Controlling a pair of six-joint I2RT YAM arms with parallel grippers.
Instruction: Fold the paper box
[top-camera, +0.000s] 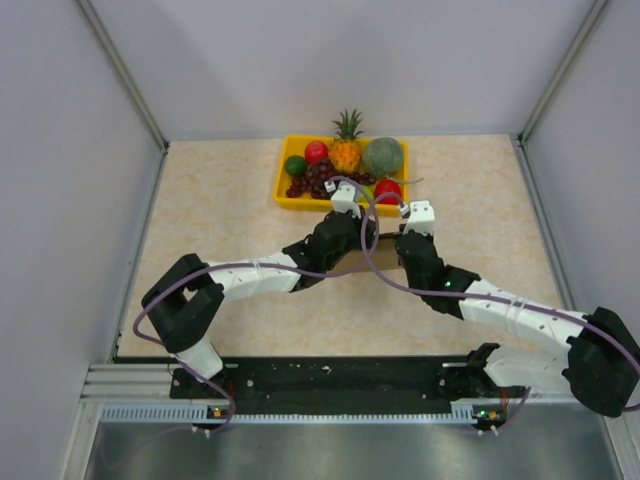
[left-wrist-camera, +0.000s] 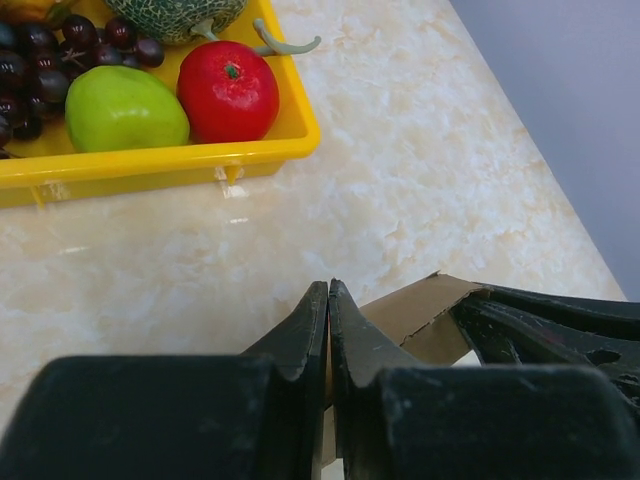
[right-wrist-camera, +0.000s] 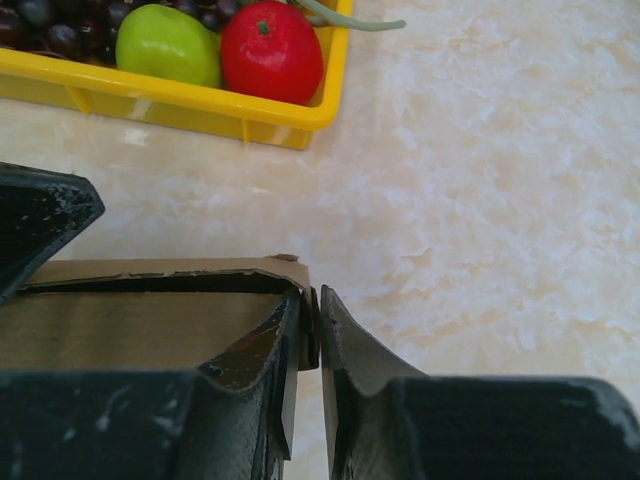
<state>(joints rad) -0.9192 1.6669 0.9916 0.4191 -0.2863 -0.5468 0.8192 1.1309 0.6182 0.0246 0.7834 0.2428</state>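
Note:
The paper box (top-camera: 384, 255) is a small brown cardboard carton in the middle of the table, mostly hidden in the top view by both arms. My left gripper (left-wrist-camera: 328, 290) is shut beside a wall of the box, with nothing between its fingertips. My right gripper (right-wrist-camera: 312, 300) straddles the right wall at a corner of the box (right-wrist-camera: 130, 325). Its left finger lies inside against the wall, and a thin gap separates the wall from the right finger. From above, the left gripper (top-camera: 362, 240) and right gripper (top-camera: 410, 250) are side by side, both pointing toward the fruit tray.
A yellow fruit tray (top-camera: 283, 180) with an apple (left-wrist-camera: 228, 90), a green fruit (left-wrist-camera: 122, 108), grapes, a melon and a pineapple stands just beyond the box. White walls enclose the table on the left, the right and the back.

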